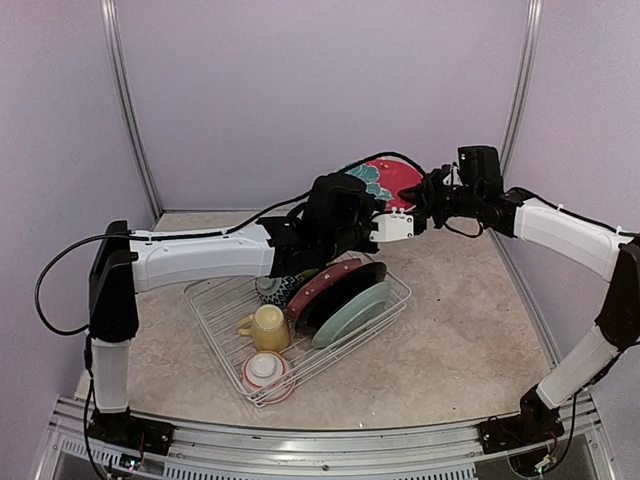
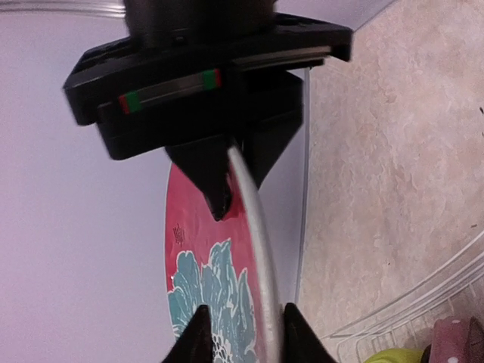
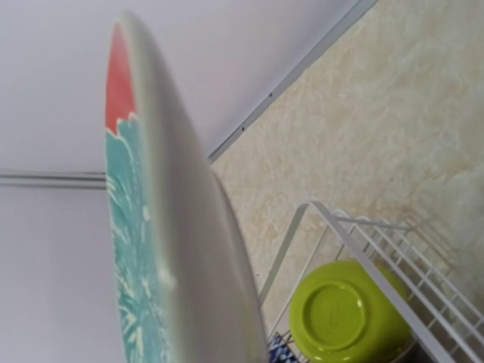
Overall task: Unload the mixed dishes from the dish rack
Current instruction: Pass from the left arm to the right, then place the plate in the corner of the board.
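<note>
- Dish rack (image 1: pixel 215 312) sits angled on bench (image 1: pixel 460 340), between the two arms.
- Red plate (image 1: pixel 398 178) w/ teal flower print is out of the rack, held on edge in the air beyond the rack's far end, clear of the wires.
- Left fingers (image 2: pixel 198 340) straddle its rim, one tip each side. You can't tell from the wrist cam whether they're clamped or just close.
- Right fingers (image 2: pixel 215 189) are clenched on the rim of the red plate.
- In rack: teal plate (image 1: pixel 355 313), black plate (image 1: pixel 347 290) and pink dotted plate (image 1: pixel 322 283) lean together on edge.
- Blue-patterned bowl (image 1: pixel 275 290) sits beside them. Lime green bowl (image 3: pixel 344 318) shows its base to the right wrist cam.
- Yellow mug (image 1: pixel 268 327) is mid-rack, red-white bowl (image 1: pixel 266 372) at near corner.
</note>
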